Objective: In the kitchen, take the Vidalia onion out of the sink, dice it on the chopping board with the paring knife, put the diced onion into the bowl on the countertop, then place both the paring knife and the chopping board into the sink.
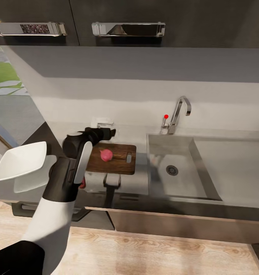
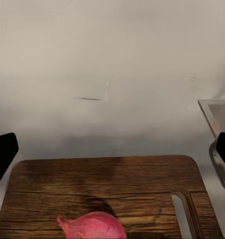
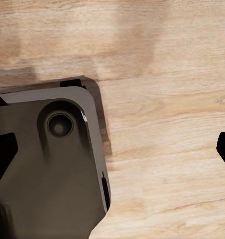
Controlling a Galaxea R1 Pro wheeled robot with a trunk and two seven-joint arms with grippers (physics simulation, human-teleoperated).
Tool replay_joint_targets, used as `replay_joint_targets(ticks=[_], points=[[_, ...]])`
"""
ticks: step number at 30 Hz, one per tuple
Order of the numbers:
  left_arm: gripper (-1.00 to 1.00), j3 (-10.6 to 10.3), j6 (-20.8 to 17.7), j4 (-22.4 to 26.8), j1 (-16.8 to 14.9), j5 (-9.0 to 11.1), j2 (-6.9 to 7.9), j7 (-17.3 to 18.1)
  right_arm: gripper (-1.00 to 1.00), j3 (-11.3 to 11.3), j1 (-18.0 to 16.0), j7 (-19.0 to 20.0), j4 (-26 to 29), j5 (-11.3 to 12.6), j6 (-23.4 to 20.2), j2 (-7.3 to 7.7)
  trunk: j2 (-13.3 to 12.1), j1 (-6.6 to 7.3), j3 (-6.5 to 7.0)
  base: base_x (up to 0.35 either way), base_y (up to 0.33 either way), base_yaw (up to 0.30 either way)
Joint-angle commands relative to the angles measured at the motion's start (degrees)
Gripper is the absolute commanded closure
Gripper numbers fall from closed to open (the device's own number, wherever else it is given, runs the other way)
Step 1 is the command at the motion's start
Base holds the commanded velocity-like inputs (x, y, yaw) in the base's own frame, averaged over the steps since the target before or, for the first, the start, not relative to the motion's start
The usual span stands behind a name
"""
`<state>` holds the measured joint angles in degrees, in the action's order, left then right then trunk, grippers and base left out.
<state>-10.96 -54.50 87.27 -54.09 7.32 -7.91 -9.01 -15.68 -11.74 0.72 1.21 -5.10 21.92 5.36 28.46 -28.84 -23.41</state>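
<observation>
Just ahead of the left gripper [image 2: 112, 149], the chopping board [image 1: 113, 157] is brown wood with visible grain, carrying a smooth pinkish onion [image 1: 106, 154]. Off to its side, the sink [image 1: 175, 172] is brushed steel; the bowl [image 1: 20, 160] is glossy white.

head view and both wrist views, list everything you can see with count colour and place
onion: 1, pinkish-red, lying whole on the board
chopping board: 1, brown wood, on the counter left of the sink
sink: 1, steel, right part of the counter
tap: 1, chrome, behind the sink
knob: 1, red, beside the tap
bowl: 1, white, left end of the counter
counter: 1, grey, along the wall
cabinet handles: 2, chrome, overhead
floor: light wood, in front of the counter
left gripper: dark fingers spread, above the board, holding nothing
right gripper: dark fingers apart, over the floor
</observation>
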Motion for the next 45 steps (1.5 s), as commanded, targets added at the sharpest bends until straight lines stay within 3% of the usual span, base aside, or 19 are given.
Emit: replay_joint_targets(ticks=[1, 10, 39, 45], points=[[-1.0, -0.03, -0.46, 0.55, -0.05, 0.6, 0.0, -0.57, -1.0, -0.5, -0.04, 0.07, -0.07, -0.53, 0.22, 0.01, 0.08, -0.02, -0.08, 0.0, 0.0, 0.0], [-1.0, -0.06, -1.68, 1.03, -0.05, 0.59, 0.08, -0.57, -1.0, -0.5, -0.04, 0.09, -0.07, -0.54, 0.22, 0.09, 0.08, -0.02, -0.08, -0.102, 0.0, 0.0], [-1.0, -0.12, -2.46, -0.94, -0.05, 0.86, 0.09, -0.57, -1.0, -0.49, -0.04, 0.32, -0.07, -0.61, 0.74, 0.18, 0.08, -0.02, -0.08, -0.332, 0.0, 0.0], [-1.0, -0.12, -2.46, -3.76, 0.01, 0.86, 0.09, -0.53, -1.0, -0.5, -0.04, 0.26, -0.07, -0.61, 0.67, 0.18, 0.08, -0.02, -0.08, -0.337, 0.0, 0.0]])
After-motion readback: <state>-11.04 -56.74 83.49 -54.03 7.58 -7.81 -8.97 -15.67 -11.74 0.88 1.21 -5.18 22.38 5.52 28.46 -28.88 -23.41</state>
